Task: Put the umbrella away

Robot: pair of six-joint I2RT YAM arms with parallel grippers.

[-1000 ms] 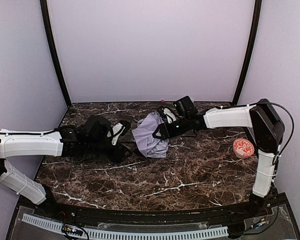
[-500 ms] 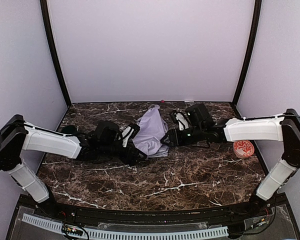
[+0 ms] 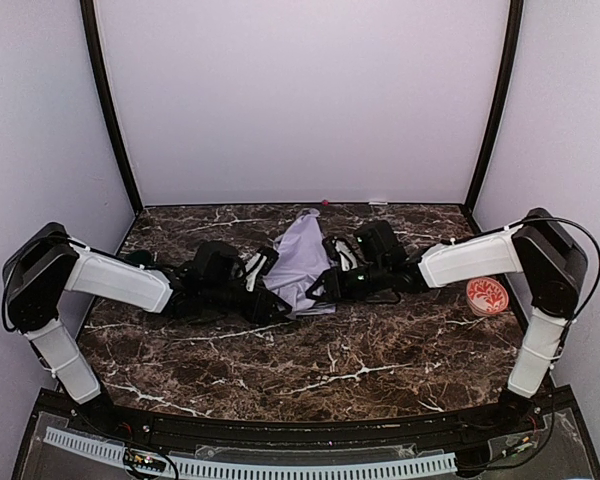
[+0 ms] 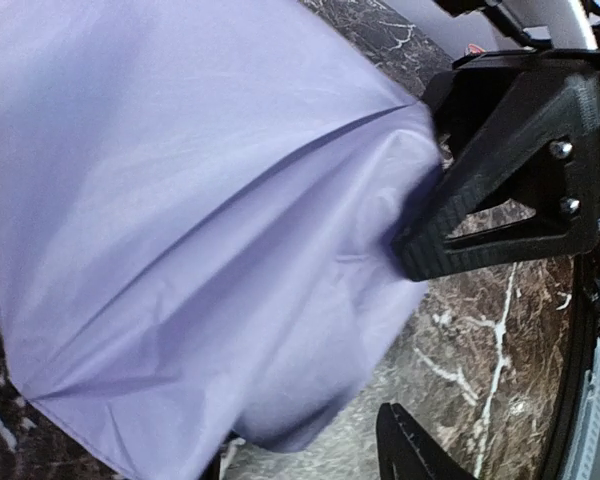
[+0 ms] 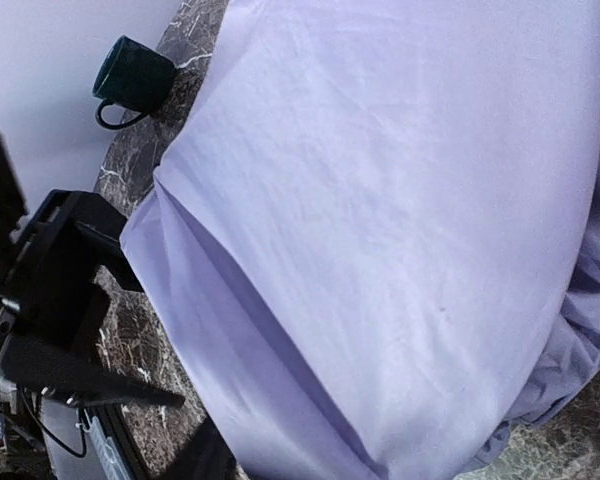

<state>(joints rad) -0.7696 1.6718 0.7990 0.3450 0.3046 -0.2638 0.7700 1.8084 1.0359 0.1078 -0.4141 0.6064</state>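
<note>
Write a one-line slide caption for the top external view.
Left gripper and right gripper flank the crumpled lavender umbrella on the marble table.

Even soft light, faint shadows, no glare. Top view sharp; both wrist views slightly blurred, umbrella [image 4: 200,220] too close.

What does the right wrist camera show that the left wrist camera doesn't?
Only the right wrist view shows the dark green mug at the table's edge, and the left gripper beside the fabric. Only the left wrist view shows the right gripper, one black finger meeting the fabric's edge. Both show the umbrella, its pale lavender fabric filling most of the frame, lying on the dark marble table.
</note>
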